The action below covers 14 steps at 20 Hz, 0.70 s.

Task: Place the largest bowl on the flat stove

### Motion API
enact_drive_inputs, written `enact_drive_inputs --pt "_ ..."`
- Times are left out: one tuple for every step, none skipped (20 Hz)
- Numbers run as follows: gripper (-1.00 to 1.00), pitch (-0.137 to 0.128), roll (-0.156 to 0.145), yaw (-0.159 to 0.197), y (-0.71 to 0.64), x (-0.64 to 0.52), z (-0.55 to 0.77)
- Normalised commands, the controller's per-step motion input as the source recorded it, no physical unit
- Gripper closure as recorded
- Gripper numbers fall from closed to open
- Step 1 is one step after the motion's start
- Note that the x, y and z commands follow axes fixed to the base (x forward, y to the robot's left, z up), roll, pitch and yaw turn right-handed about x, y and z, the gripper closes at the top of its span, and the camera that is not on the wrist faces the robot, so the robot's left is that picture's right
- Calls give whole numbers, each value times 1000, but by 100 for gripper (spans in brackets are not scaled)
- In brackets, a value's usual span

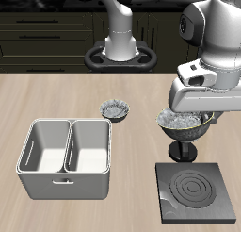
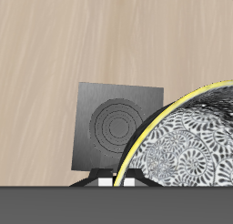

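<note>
One bowl point(image 1: 184, 124) hangs in the gripper point(image 1: 193, 111), lifted clear of the table point(image 1: 56, 99); the jaws are clamped on its rim, though the fingers themselves are mostly hidden behind the gripper body in the exterior view. The wrist view shows the bowl point(image 2: 187, 141) close up, with its patterned grey-white surface and a yellowish edge line filling the space just beside the camera. This is the widest of the speckled bowls that can be seen, with a smooth rim and light inside.

The stove point(image 1: 194, 191) lies on the table directly below and slightly toward the front edge from the held bowl, and the two are apart, with air between them. In the wrist view the stove point(image 2: 115, 125) shows as a dark square with dark concentric rings, partly overlapped by the bowl's rim. Its knob point(image 1: 179, 152) sits at the stove's back edge, beneath the bowl.

A smaller matching bowl point(image 1: 115, 109) rests on the table farther back than the stove and well apart from it. A white two-compartment basin point(image 1: 66, 160) stands beside the stove, level with it, with a clear gap between them.
</note>
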Motion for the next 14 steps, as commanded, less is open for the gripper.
enact_drive_inputs --pt "100 19 -36 18 -8 138 -410" --pt "100 35 14 -11 -136 67 -190" --pt "100 25 -27 -24 -32 136 -337" --pt "100 28 39 37 45 90 -294" --pt "100 47 -10 28 -2 158 -405" --pt "100 72 6 44 51 305 -741" --pt "100 28 -24 4 14 98 -310" --pt "100 31 21 -14 -3 93 -393" --pt "100 -7 -25 64 62 116 -364" --pt "100 0 0 0 0 0 0" --pt "100 126 17 56 113 291 -839" --pt "100 19 -4 37 70 93 -335" --pt "100 15 36 27 94 154 -295" --pt "100 47 -15 20 27 99 -324"
